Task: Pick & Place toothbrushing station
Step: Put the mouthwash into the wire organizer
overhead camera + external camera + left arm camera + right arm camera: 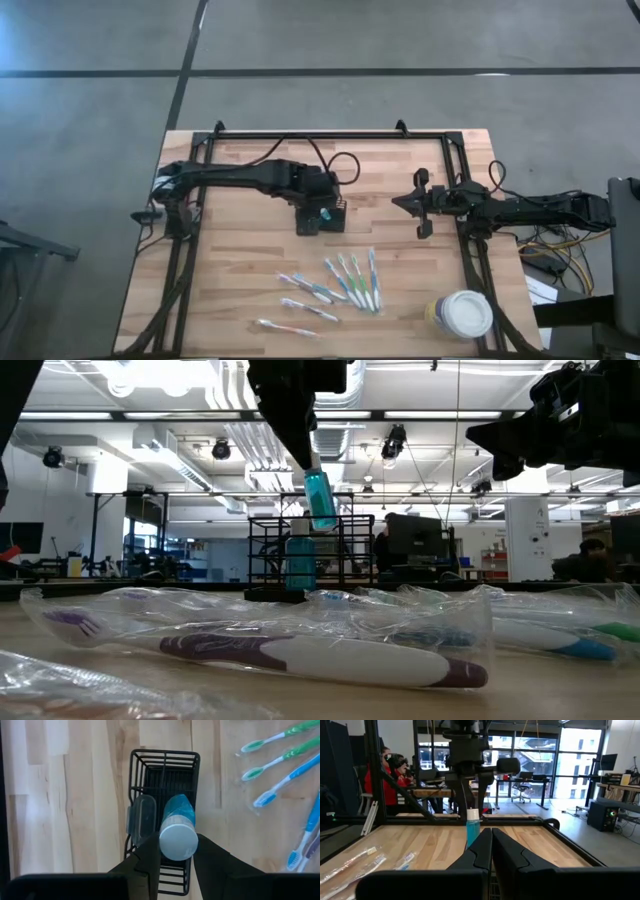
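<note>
Two arms; left tool (176, 854) grips a blue bottle (176, 832) by its white cap, directly above the caddy (162, 762) mid-table (250, 270), long axis near vertical, slightly tilted. Right tool (491, 845) closed, empty, well apart to the right. Clear item already in caddy hard to identify; caddy floor hidden

Bright, even overhead ceiling light; soft shadows; blurred foreground in low view.
</note>
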`<state>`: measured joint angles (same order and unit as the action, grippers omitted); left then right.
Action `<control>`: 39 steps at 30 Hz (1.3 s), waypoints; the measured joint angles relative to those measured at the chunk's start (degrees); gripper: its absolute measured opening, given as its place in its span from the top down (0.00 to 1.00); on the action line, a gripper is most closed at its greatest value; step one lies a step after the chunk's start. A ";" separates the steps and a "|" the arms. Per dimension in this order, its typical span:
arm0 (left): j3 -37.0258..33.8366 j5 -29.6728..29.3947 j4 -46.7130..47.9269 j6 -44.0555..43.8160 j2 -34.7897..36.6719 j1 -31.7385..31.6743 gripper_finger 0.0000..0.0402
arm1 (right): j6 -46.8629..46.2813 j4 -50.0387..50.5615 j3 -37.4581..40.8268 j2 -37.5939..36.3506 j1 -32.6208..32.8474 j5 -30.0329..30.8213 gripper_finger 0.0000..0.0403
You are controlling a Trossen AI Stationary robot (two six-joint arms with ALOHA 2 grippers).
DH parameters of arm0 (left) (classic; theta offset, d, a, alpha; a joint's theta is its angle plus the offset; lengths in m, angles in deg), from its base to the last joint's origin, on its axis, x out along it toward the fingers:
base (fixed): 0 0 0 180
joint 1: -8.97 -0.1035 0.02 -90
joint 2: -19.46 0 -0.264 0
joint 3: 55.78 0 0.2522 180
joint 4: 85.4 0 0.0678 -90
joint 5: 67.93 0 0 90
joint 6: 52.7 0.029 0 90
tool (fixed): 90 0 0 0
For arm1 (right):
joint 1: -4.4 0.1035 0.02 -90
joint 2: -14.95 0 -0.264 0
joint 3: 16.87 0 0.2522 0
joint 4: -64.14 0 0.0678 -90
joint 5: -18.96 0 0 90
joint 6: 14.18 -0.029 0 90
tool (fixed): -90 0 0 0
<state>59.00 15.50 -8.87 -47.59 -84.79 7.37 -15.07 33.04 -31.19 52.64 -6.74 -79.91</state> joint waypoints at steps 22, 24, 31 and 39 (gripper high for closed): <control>-1.04 0.00 -0.75 -0.16 -0.02 -0.83 0.76 | -0.19 -0.53 0.00 0.00 0.00 -0.02 0.98; -1.47 0.00 -1.15 -0.23 -0.02 -0.83 0.76 | -0.04 -0.80 0.00 0.00 0.00 -0.02 0.98; -4.58 -0.03 -3.09 -0.01 -0.07 -0.89 0.76 | -0.02 -1.11 0.02 -0.08 0.00 -0.02 0.98; -4.79 -0.42 -6.13 0.98 -0.04 -0.92 0.76 | 0.00 -1.23 0.02 -0.09 0.00 -0.02 0.98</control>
<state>54.21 15.08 -15.00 -46.61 -84.83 6.45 -15.07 31.81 -31.17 52.56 -6.74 -79.93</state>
